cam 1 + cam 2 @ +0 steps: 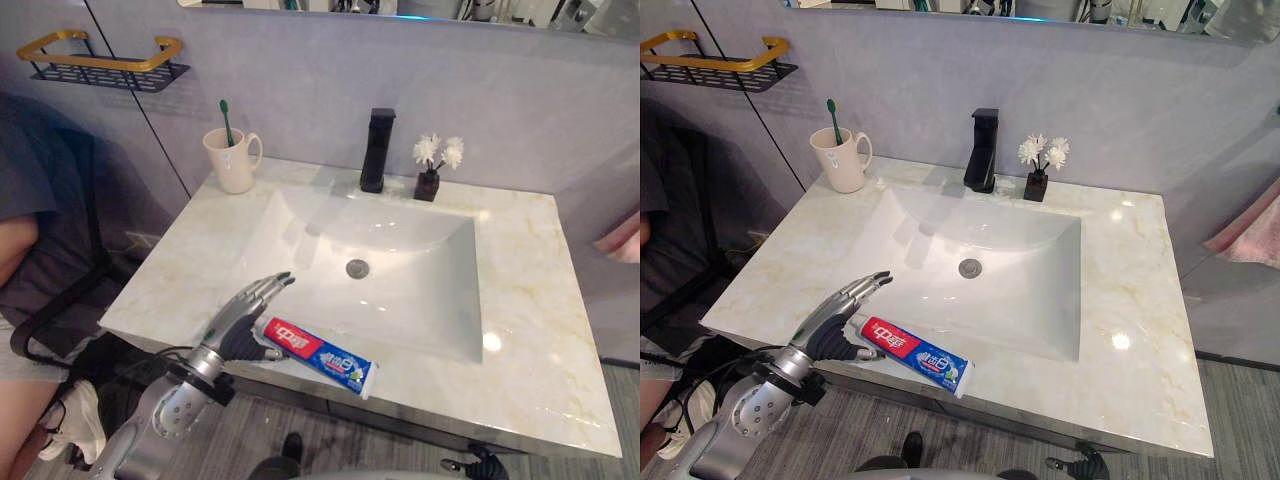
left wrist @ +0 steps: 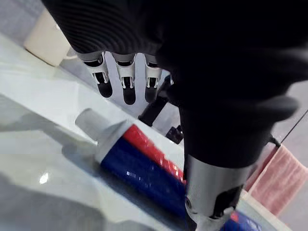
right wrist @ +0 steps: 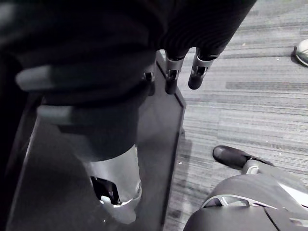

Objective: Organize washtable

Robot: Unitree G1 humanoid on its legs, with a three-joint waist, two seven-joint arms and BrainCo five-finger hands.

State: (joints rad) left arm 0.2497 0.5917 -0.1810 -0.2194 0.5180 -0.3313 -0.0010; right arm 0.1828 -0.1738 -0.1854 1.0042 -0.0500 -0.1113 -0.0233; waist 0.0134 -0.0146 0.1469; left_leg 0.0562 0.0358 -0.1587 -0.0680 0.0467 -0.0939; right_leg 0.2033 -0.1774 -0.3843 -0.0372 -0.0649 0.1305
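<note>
One toothpaste tube (image 1: 318, 354) lies along the front edge of the washtable (image 1: 540, 300); the left hand (image 1: 240, 318) sits at its left end, fingers straight. The right hand (image 3: 199, 67) hangs relaxed above the floor (image 3: 250, 96).

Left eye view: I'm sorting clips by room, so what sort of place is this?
Probably a bathroom: a marble-look washtable with a sunken sink and black faucet, a cup holding a toothbrush, and a toothpaste tube at the front edge.
</note>
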